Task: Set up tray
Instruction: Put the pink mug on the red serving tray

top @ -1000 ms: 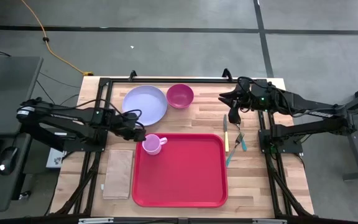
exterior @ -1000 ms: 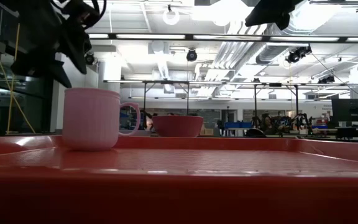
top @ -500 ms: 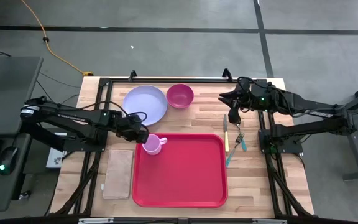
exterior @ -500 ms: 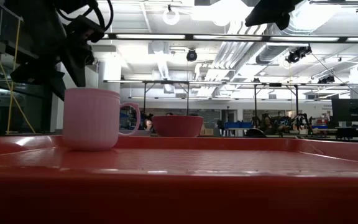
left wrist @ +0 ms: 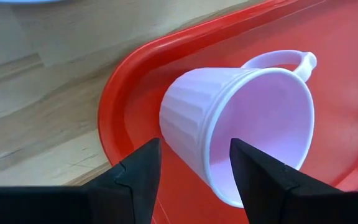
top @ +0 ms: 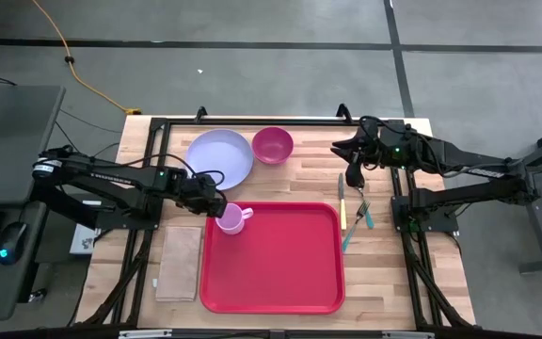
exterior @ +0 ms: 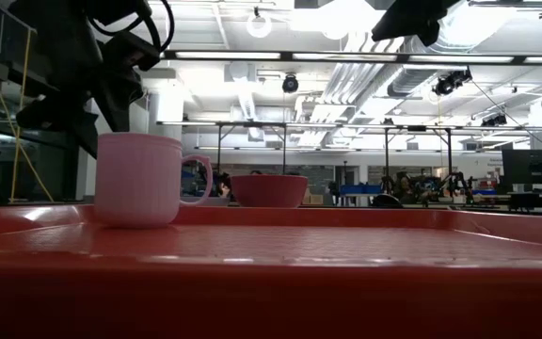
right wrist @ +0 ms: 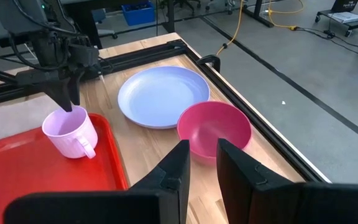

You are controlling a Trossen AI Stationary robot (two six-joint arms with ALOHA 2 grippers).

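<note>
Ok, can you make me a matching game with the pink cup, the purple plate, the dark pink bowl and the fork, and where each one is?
Things:
1. pale pink plastic cup with a handle
2. round lilac plate
3. dark pink round bowl
4. teal-handled fork

Places:
A. on the wood, right of the large red plastic tray
B. on the tray's back left corner
C. on the wood, just right of the plate
D. on the wood behind the tray, left of the bowl

Pairs: 1-B, 2-D, 3-C, 4-A

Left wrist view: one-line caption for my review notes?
Open left gripper straddles the rim of a ribbed pale pink plastic cup standing in the red plastic tray's corner.
</note>
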